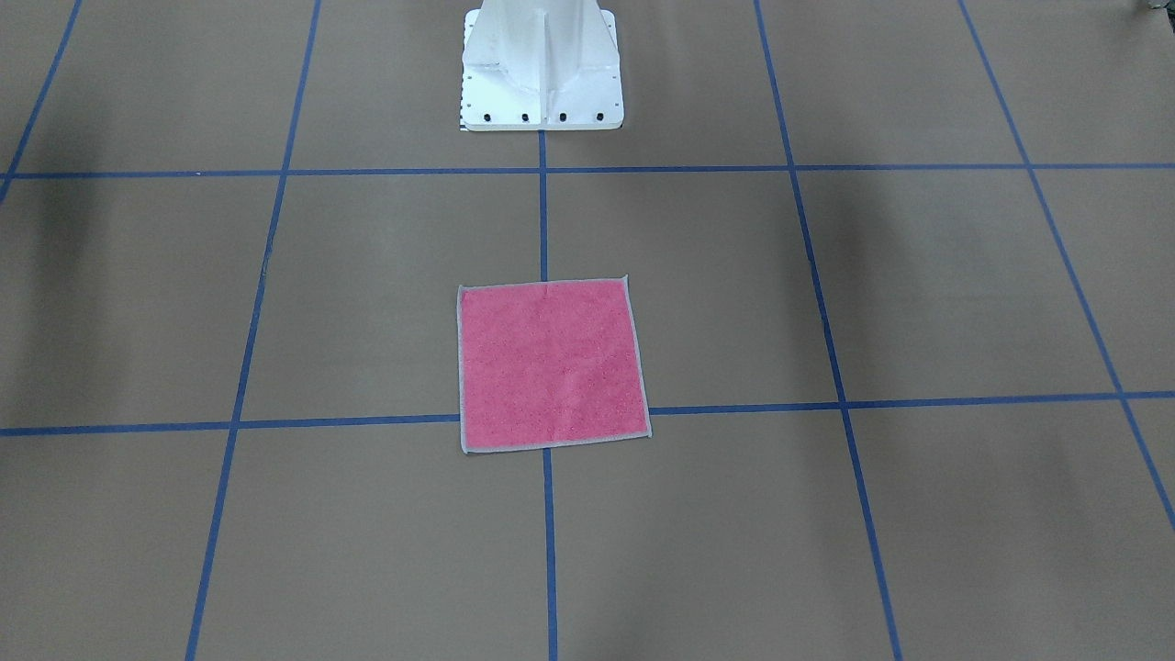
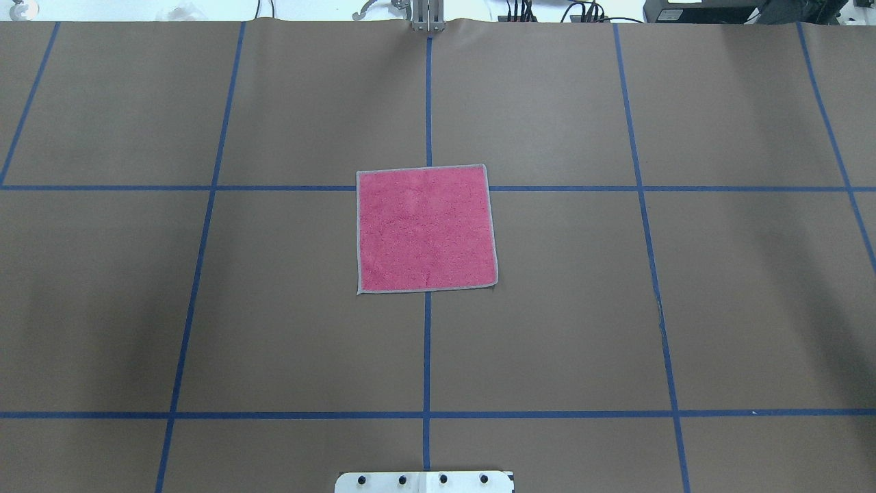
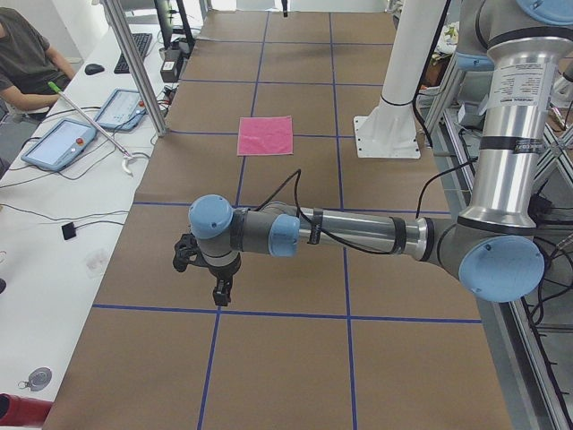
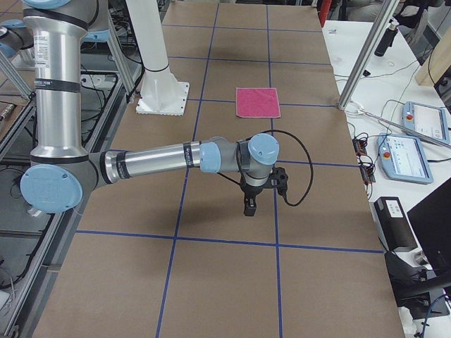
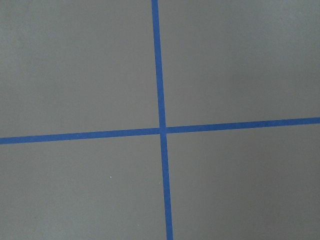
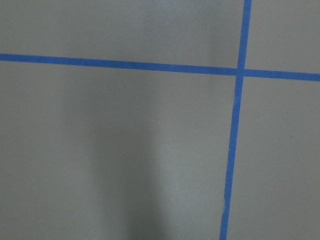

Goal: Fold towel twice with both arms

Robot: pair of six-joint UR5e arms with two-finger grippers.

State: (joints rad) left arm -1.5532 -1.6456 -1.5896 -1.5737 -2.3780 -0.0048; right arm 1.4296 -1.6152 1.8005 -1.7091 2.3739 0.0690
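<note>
1. Lying flat, pink face up, the towel (image 2: 426, 229) sits at the middle of the table (image 2: 274, 308), on the centre tape line (image 2: 427, 356) in front of the white pedestal base (image 1: 542, 69).
2. Shape: near enough square, so no clear long axis. All four corners lie spread and no fold shows.
3. Heading: its sides run almost along the blue tape grid, slightly skewed to it. The skew shows best in the front-facing view, where the edge nearest the pedestal slants.
4. Cover: the towel hides the crossing of the centre line and one crosswise line. That crossing lies under the part farthest from the robot.
5. Edges: light grey stitched edging shows on all four sides, each resting on the brown paper.
6. Room: bare paper borders every side of the towel. The pedestal stands well apart from it.
7. Left arm (image 3: 358, 235): reaches out over the table toward its own end. The left gripper (image 3: 218, 291) points down above the paper, well apart from the towel. Whether its jaws are parted, I cannot tell.
8. Right arm (image 4: 155, 160): posed likewise at the other end. The right gripper (image 4: 249, 208) points down, well apart from the towel. Its jaw state cannot be told either.
9. Wrist views: only paper and a tape crossing.
</note>
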